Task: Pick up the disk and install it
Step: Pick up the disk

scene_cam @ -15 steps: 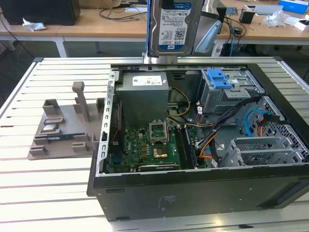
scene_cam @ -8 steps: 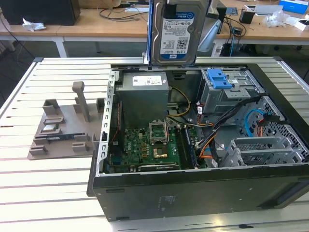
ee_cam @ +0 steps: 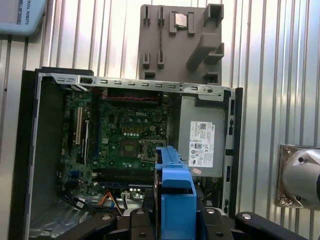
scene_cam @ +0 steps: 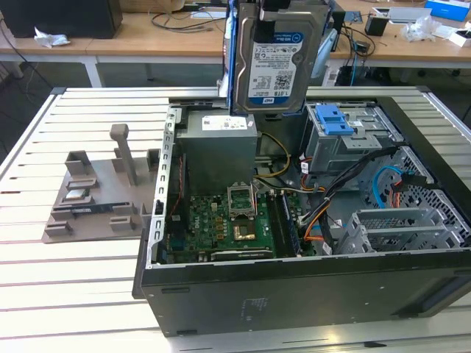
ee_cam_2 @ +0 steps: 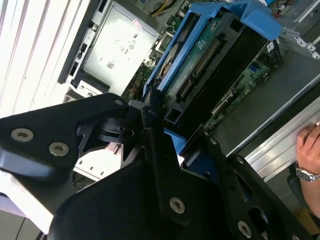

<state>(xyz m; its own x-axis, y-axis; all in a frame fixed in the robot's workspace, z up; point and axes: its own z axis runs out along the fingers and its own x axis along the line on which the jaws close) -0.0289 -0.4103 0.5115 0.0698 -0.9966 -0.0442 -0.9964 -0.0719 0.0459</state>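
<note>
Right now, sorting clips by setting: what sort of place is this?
Probably a robotics lab or workshop: an open computer case on a slatted table, the disk held above it, cluttered desks behind.

Silver metal disk (scene_cam: 276, 59) edged in blue plastic, slatted metal table (scene_cam: 73, 294)

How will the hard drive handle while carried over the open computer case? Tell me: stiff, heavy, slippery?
Probably rigid: the hard drive hangs upright from the end effector without sagging. Likely dense for its size, given its metal body. Its blue plastic rails may flex or slip slightly under clamping, and the exposed circuit board looks knock-sensitive.
</note>
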